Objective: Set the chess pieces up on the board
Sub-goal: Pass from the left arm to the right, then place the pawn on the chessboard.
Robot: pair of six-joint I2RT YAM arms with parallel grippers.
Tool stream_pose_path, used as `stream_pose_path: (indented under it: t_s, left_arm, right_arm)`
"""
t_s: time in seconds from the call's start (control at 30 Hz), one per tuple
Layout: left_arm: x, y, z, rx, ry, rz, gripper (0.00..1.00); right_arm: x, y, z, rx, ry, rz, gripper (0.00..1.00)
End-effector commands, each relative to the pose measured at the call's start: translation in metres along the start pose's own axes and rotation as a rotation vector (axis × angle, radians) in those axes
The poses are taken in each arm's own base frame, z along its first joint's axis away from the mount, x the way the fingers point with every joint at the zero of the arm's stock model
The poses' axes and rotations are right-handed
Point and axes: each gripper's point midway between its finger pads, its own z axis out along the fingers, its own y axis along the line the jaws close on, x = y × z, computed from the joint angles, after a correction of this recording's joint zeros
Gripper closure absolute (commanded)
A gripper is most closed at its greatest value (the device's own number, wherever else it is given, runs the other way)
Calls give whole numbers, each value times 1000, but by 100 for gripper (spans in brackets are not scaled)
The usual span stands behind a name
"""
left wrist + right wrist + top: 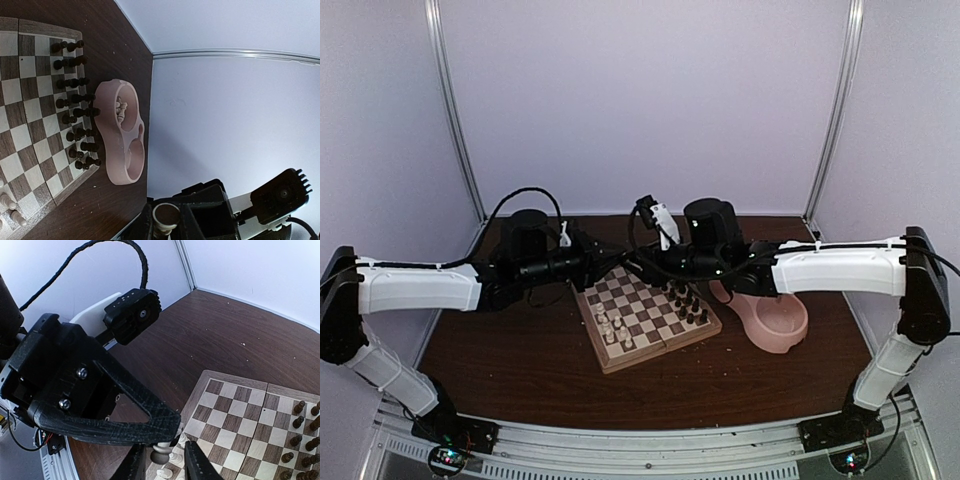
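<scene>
Right wrist view has a cream-white chess piece (160, 454) pinched at the tip of the left gripper (167, 222), whose jaws are closed on it, above the far side of the board (642, 300), near the middle of the surface. The piece hangs directly between the jaws of the right gripper (165, 466), which stand narrowly apart with a gap showing beside it. Its long axis seems to run along their fingers, so the right arm looks placed to take it. More white pieces (121, 109) wait in the pink double bowl (104, 142) toward the right edge.
</scene>
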Motion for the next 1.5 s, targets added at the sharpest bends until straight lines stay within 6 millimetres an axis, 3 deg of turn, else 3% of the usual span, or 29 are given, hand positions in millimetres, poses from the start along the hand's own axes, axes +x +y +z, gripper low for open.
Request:
stream_pose_path:
  t_s: [0.0, 0.1, 0.23, 0.37, 0.57, 0.7, 0.8, 0.97, 1.13, 1.47]
  left_arm:
    - [1, -20, -1, 62, -3, 9, 89]
    - [2, -17, -1, 58, -3, 0, 89]
    - [2, -16, -2, 64, -4, -6, 88]
    - [-3, -10, -9, 49, -43, 8, 79]
    - [-22, -3, -34, -59, -104, 137, 51]
    - [-38, -2, -65, -153, -140, 292, 32]
    - [-43, -4, -88, -240, -145, 461, 24]
    - [-37, -7, -109, -348, -55, 743, 22]
    - [-40, 5, -127, -453, -34, 872, 21]
    - [-41, 4, -145, -499, -30, 969, 21]
  right_arm:
    - [-14, 10, 4, -30, -36, 13, 75]
    - [-12, 7, 7, -20, -25, 22, 79]
    - [-11, 5, 8, -8, -23, 33, 92]
    - [-11, 2, 2, 16, -13, 40, 97]
    - [-1, -1, -15, 41, 48, 63, 98]
    - [16, -6, -29, 66, 156, 86, 98]
    - [37, -5, -39, 55, 279, 97, 98]
    - [72, -8, -56, 89, 519, 97, 97]
    - [88, -6, -65, 105, 711, 94, 96]
    - [138, -36, -43, 210, 977, 70, 96]
